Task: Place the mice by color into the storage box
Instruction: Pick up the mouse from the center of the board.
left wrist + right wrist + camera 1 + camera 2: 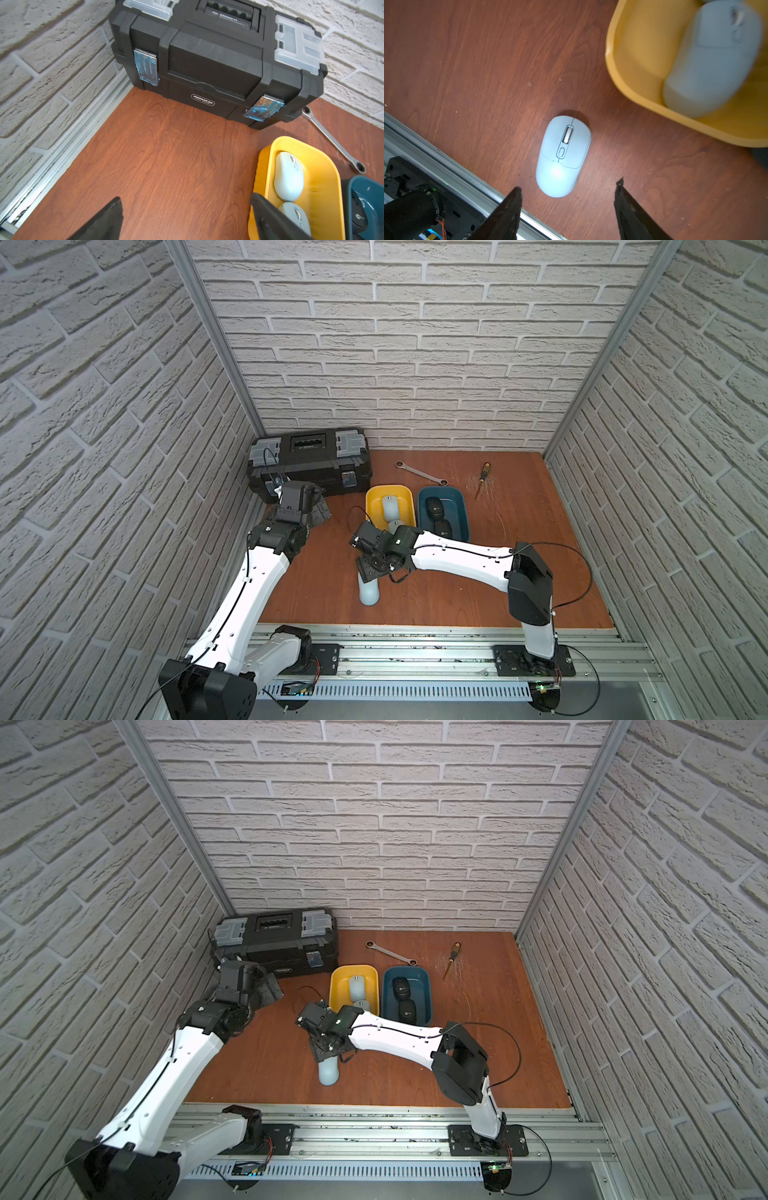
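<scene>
Your right gripper (569,185) is partly open and grips nothing. Its two black fingers (508,207) stand apart on either side of the rear end of a pale blue wireless mouse (563,155), and neither finger touches it. That mouse lies flat on the reddish wooden tabletop (467,62), wheel side up. In both top views it sticks out from under the gripper toward the front rail (369,593) (329,1073).

Near it, farther back, sits the yellow plastic bin (612,68). The bin holds two more pale blue mice end to end, the far one (390,508) and the near one (395,526), the latter partly hidden by your right arm. Just beside it on the right is the dark teal plastic bin (463,510), with two black oval mice, far (433,506) and near (442,527), each showing a small white round logo.

Your left gripper (185,199) is spread and also empty, hanging over bare wood in front of the closed black plastic toolbox (207,62) in the back left corner.

Behind the bins lie a silver ratchet wrench (420,472) and a screwdriver with a black-and-yellow handle (482,479).
</scene>
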